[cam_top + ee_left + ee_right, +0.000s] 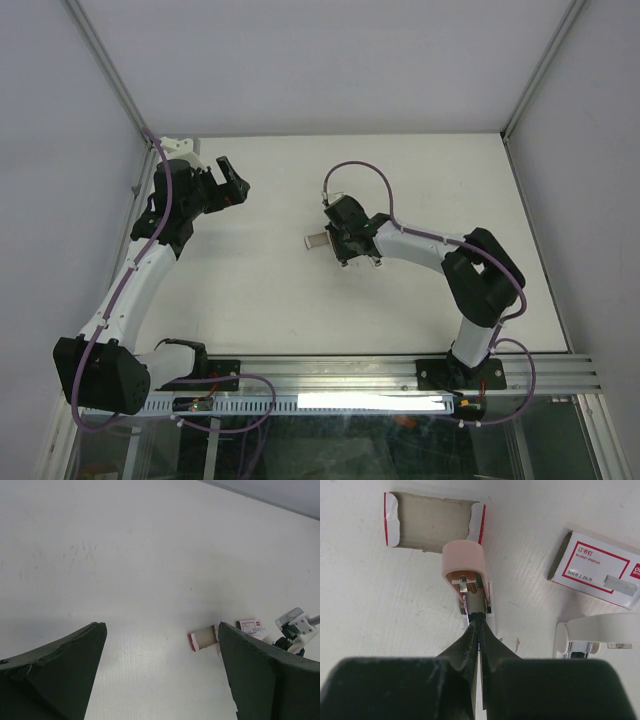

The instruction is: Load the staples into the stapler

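The right claw (479, 624) is pressed shut, its two black fingertips meeting at the near end of the stapler (465, 562). I cannot tell whether anything thin is nipped between them. The stapler lies on the white table (300, 300), pink rounded head away from the claw, with metal parts showing in its opened underside.

Touching the stapler's far end is the tray (432, 522), grey card with red-and-white flaps at both ends. To the stapler's right and apart from it lies the box (592, 565), white with a red frame. Its label reads "订书钉", "No.0027 STAPLES" and "500枚 | 24/8". A red mark at the edge is cut off and unreadable. A short silvery strip of staples (620, 586) rests on the box, at its end farther from the stapler. Nearer than the box, also right of the stapler, sits a curved white piece (600, 627) with metal beneath it.

The left claw (160, 680) stands wide open and holds nothing, well apart from the stapler.
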`<state>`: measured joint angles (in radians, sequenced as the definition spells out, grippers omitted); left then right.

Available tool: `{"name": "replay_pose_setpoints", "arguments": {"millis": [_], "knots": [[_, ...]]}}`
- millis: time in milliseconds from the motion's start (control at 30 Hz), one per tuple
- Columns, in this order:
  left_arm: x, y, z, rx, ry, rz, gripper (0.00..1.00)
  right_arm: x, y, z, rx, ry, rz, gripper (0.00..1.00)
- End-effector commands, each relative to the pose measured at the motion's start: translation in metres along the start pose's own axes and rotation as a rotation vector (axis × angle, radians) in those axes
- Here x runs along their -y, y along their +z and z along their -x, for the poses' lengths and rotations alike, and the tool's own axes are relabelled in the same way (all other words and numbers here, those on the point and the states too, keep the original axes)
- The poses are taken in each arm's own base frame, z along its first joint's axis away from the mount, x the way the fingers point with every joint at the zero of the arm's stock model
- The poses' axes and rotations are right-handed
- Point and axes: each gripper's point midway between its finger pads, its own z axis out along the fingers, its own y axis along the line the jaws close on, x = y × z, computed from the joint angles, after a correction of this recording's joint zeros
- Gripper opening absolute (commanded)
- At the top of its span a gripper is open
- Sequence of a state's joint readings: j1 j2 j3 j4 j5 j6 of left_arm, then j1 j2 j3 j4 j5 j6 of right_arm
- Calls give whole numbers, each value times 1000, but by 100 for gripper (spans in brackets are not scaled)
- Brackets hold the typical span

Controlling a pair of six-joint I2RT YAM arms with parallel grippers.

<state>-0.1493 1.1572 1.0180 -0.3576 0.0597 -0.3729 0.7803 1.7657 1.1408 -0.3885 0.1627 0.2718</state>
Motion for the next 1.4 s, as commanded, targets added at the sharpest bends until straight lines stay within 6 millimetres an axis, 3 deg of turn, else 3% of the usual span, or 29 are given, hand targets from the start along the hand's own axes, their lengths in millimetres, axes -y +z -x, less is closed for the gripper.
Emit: {"name": "replay_pose_setpoints", "arguments": {"millis": [0, 733, 933, 1133, 1267, 1367], "knots": [[10, -7, 19, 68, 29, -46, 99, -5, 1, 14, 39, 29, 20, 4], [12, -7, 18, 67, 31, -52, 99, 0, 8, 8, 22, 33, 2, 4], [16, -10, 18, 70, 37, -77, 99, -6, -13, 24, 65, 41, 43, 5], [57, -22, 9, 77, -38, -220, 99, -11, -59, 55, 160, 50, 95, 20], [102, -16, -25, 60, -62, -334, 99, -4, -83, 55, 194, 69, 107, 29], [126, 4, -57, -21, -79, -429, 99, 18, -89, 47, 206, 127, 102, 35]]}}
